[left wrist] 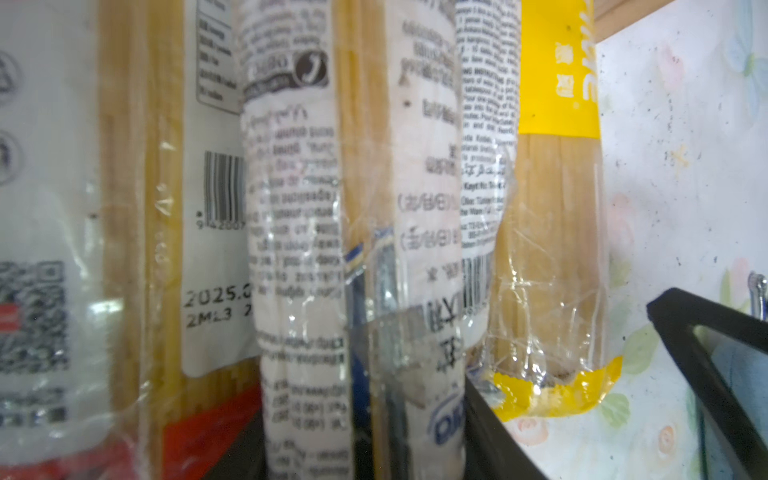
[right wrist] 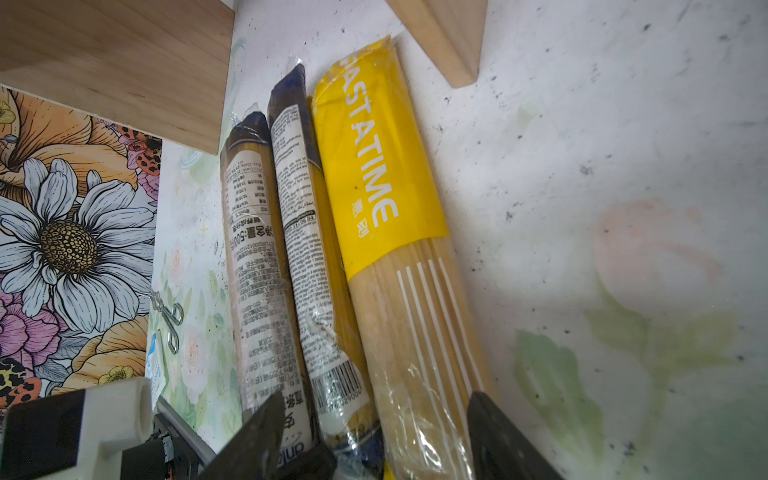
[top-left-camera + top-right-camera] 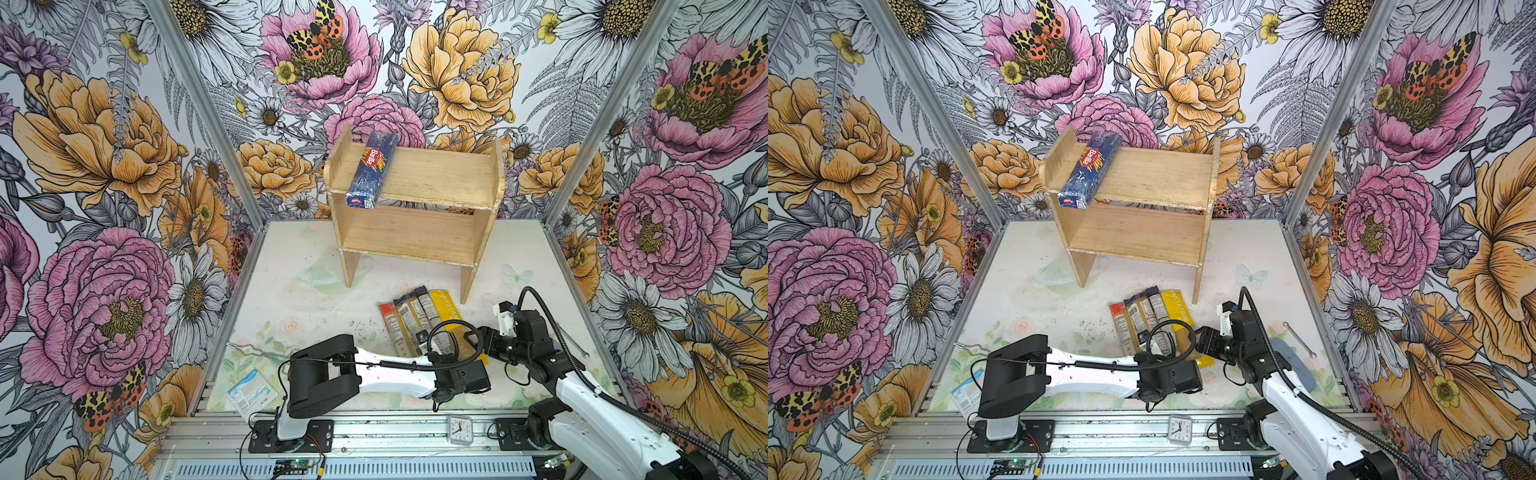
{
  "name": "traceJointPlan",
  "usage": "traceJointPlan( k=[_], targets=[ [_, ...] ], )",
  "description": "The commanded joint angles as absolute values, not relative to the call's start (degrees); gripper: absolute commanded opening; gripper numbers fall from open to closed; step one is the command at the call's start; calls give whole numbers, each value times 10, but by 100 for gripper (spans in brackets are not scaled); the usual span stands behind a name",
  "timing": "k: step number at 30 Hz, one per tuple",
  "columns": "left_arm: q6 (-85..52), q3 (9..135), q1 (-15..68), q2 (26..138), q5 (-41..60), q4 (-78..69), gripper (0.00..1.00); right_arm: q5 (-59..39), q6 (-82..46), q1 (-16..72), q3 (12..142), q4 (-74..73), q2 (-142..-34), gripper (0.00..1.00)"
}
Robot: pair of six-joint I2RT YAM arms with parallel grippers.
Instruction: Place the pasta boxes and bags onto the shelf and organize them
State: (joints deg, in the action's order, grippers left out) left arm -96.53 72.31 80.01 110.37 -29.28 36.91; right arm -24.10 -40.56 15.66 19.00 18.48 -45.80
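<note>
Though built in two tiers, looks light and plain: shelf of pale unpainted wood, fine-grained, with rounded side panels and short flat legs, standing at the back of the speckled, faintly flowered worktop. Resting on its upper tier, near the left panel: dark blue Barilla pack, long, narrow and boxy under glossy wrap, laid front to back, near end jutting past the front edge.

Lying side by side on the worktop in front of the shelf's right leg, touching along their lengths: red-ended pack, first clear pack and second clear pack, both dark blue at the far end, then yellow pack. All in crinkly see-through film over straw-coloured strands; yellow pack broader and flatter, the others slim and rod-like, with white printed labels and barcodes.

Set at the near ends of the row: left claw, black fingers astride the first clear pack, one wedged between it and the second clear pack; cannot tell whether pinching. Alongside it: right claw, fingers about half spread, one hard by the yellow pack's outer edge, one over the first clear pack; cannot tell whether squeezing or merely astride.
</note>
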Motion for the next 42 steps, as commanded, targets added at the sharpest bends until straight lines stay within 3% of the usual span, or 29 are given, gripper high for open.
traceJointPlan(
  k=[1, 12, 22, 32, 42],
  targets=[
    [-969, 693, 800, 1125, -275, 412, 49, -249, -407, 155, 194, 188, -450, 71],
    [-939, 682, 802, 1090, -292, 412, 36, -241, -405, 155, 200, 196, -440, 70],
    [-837, 669, 806, 1015, -317, 414, 0, -212, -403, 155, 209, 195, -450, 71],
    [-744, 666, 799, 971, -341, 414, 0, -183, -408, 155, 221, 196, -457, 71],
    [-735, 648, 802, 962, -335, 413, 0, -175, -420, 155, 222, 197, -466, 71]
  ],
)
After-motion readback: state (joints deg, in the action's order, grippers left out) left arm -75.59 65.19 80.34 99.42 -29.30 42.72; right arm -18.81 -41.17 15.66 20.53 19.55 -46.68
